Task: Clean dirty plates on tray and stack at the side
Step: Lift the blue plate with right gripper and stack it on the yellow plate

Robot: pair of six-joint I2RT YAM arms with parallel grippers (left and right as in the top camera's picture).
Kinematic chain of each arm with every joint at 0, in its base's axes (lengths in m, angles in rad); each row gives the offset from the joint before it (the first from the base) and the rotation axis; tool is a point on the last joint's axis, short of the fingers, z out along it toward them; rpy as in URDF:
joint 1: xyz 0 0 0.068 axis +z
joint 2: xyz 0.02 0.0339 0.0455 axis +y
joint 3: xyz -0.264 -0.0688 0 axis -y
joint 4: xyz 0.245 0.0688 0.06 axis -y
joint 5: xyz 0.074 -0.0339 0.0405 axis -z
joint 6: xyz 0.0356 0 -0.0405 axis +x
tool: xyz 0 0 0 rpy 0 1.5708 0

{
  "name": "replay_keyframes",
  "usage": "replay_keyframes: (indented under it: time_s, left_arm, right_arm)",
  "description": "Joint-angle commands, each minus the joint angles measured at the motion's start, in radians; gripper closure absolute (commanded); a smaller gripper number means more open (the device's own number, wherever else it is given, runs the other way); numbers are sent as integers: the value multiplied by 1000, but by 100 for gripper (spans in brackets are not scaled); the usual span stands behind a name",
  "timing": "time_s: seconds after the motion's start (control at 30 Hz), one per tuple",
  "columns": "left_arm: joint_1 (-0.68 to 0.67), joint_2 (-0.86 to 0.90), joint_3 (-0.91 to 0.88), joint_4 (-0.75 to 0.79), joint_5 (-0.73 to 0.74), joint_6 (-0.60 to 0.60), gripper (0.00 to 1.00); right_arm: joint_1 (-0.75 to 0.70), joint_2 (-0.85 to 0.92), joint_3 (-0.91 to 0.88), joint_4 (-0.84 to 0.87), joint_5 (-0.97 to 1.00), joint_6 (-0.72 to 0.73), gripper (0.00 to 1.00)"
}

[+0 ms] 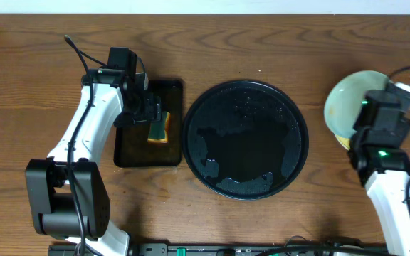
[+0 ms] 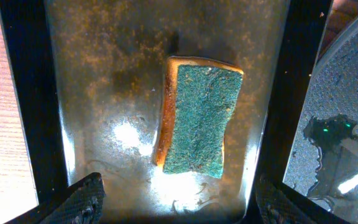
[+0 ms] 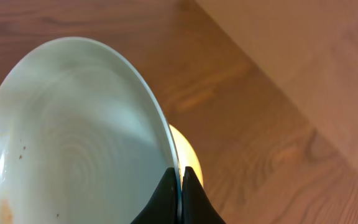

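- The right jaws are clamped on the rim of a mint-white plate (image 3: 73, 130), which spreads up and to the left of them in the wrist view, tilted
- This plate is at the far right of the tabletop (image 1: 48, 43), well apart from the round black tray (image 1: 262, 107)
- A pale yellow plate (image 3: 188, 152) lies just beneath it, only a sliver showing past the rim; I cannot tell whether the two touch, and no third plate can be made out
- Lowering the held plate onto that stack looks like the step in hand, and the right arm (image 1: 390, 185) is by far the nearer one
- A few brown specks show low on the held plate's left side, so it may not be fully clean
- The round tray holds no plates; its floor looks wet
- The left jaws stand apart above the rectangular tray (image 2: 30, 93), one finger on each side of the sponge (image 2: 197, 118), not touching it
- The sponge lies green face up, its long axis running near to far
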State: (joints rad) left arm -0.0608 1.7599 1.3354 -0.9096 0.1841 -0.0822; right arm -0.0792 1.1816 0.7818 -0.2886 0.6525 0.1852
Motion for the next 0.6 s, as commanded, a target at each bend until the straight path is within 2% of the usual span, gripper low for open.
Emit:
replay_keyframes:
  time_s: [0.0,0.17,0.37,0.4,0.5,0.57]
  left_arm:
    - [-1,-2,0,-2,-6,-6,21]
    - [-1,-2,0,-2,-6,-6,21]
    - [-1,-2,0,-2,-6,-6,21]
    - [-1,-2,0,-2,-6,-6,21]
    - [-1,-2,0,-2,-6,-6,21]
    - [-1,-2,0,-2,-6,-6,21]
  right_arm:
    - [-112,40,16,-17,-112,140,99]
    - [-212,122,16,-14,-154,159,99]
    - [-248,191,16,13,-172,159,97]
    - [-248,195,16,19,-183,159,91]
    - [-248,191,17,27,-248,159,57]
    - [-245,183,17,27,-311,158,53]
